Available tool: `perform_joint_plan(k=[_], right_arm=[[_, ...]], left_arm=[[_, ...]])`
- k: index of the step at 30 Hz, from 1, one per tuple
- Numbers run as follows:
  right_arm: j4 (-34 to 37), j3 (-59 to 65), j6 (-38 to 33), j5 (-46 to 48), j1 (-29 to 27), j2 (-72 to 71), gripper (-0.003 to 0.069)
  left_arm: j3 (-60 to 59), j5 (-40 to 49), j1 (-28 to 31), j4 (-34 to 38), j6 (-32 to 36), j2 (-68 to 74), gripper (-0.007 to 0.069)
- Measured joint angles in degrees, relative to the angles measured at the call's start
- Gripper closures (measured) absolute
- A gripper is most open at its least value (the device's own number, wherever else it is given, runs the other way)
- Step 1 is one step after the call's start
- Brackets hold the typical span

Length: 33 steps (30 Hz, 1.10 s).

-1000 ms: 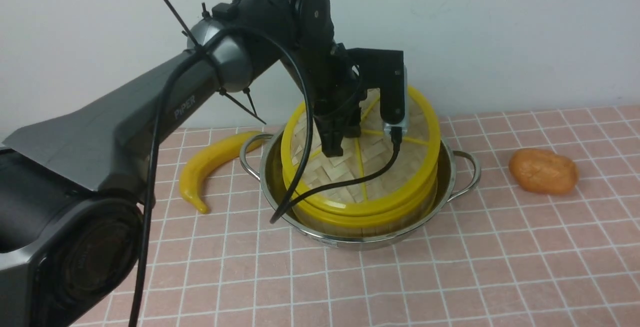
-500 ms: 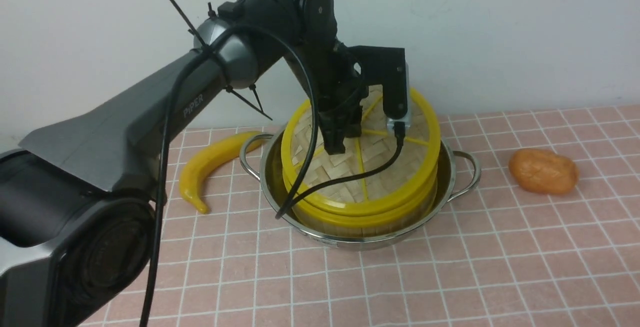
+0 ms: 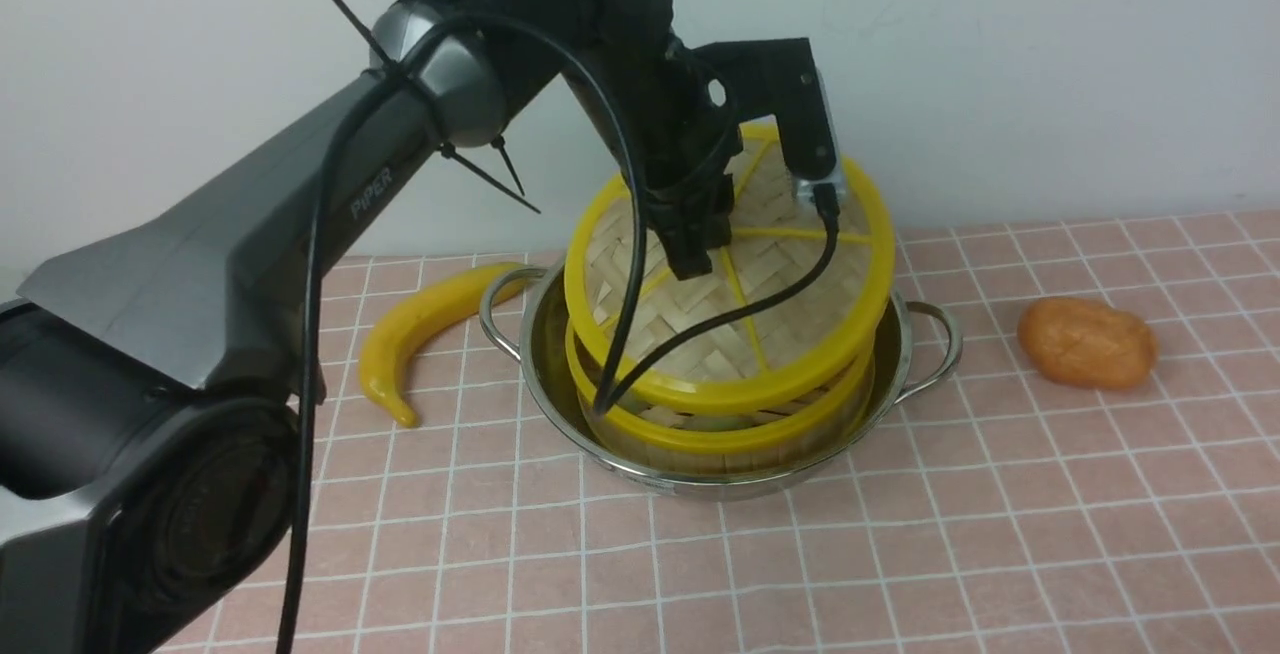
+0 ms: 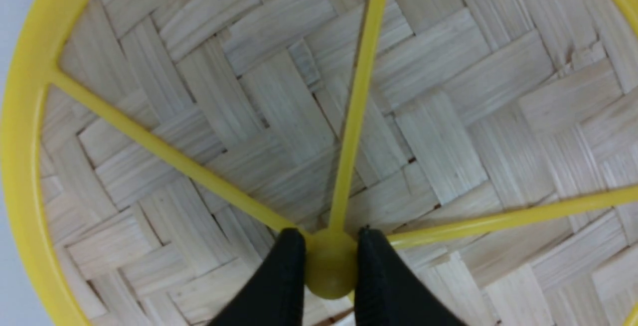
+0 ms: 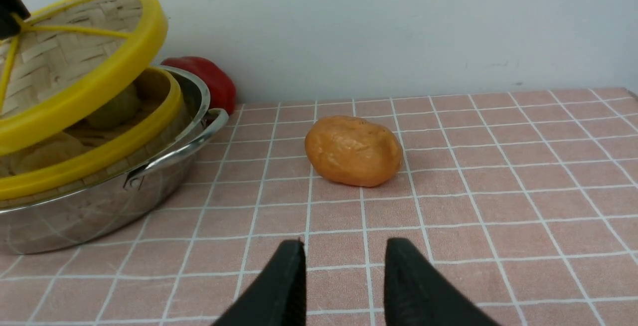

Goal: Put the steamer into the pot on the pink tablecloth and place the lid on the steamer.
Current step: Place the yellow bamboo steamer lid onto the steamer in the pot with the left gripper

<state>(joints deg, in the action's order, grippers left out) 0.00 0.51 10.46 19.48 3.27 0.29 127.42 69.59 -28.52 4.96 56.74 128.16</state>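
Observation:
The lid (image 3: 760, 334), a woven bamboo disc with yellow rim and spokes, hangs tilted just above the steamer (image 3: 720, 434), its far edge highest. My left gripper (image 3: 695, 259) is shut on the lid's yellow centre hub (image 4: 330, 271); the lid (image 4: 279, 96) fills the left wrist view. The steamer sits inside the steel pot (image 3: 600, 454) on the pink tablecloth (image 3: 900, 554). In the right wrist view the lid (image 5: 75, 52) is lifted off the steamer (image 5: 99, 156), with buns (image 5: 114, 111) showing in the gap. My right gripper (image 5: 344, 251) is open and empty, well above the cloth to the right of the pot (image 5: 99, 206).
A yellow banana (image 3: 420, 334) lies left of the pot. An orange potato-like toy (image 3: 1085, 342) lies to the pot's right, ahead of my right gripper (image 5: 354, 150). A red pepper (image 5: 209, 79) sits behind the pot by the wall.
The left gripper has risen with the lid. The lid, which lay on the steamer's rim, now hangs tilted above it with a gap.

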Motion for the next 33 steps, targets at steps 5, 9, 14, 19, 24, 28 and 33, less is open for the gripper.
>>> perform_joint_plan(k=[5, 9, 14, 19, 24, 28, 33], right_arm=[[0.0, 0.0, 0.0, 0.0, 0.0, 0.0, 0.0416], [0.0, 0.0, 0.0, 0.0, 0.0, 0.0, 0.0416], [0.0, 0.0, 0.0, 0.0, 0.0, 0.0, 0.0416], [0.0, 0.0, 0.0, 0.0, 0.0, 0.0, 0.0416], [0.0, 0.0, 0.0, 0.0, 0.0, 0.0, 0.0416], [0.0, 0.0, 0.0, 0.0, 0.0, 0.0, 0.0416], [0.0, 0.0, 0.0, 0.0, 0.0, 0.0, 0.0416]], left_arm=[[-2.3, 0.5, 0.0, -1.9, -4.6, -1.1, 0.0507], [-3.1, 0.8, 0.0, -2.4, -5.3, -2.0, 0.0507], [-3.2, 0.8, 0.0, -1.6, -3.3, -1.9, 0.0507], [-3.2, 0.7, 0.0, -1.2, -2.7, -0.6, 0.0507], [-3.2, 0.7, 0.0, -1.2, -2.6, 0.6, 0.0507], [-3.2, 0.7, 0.0, -1.2, -2.0, 0.8, 0.0507], [-3.2, 0.7, 0.0, -1.1, -1.6, 0.8, 0.0507]])
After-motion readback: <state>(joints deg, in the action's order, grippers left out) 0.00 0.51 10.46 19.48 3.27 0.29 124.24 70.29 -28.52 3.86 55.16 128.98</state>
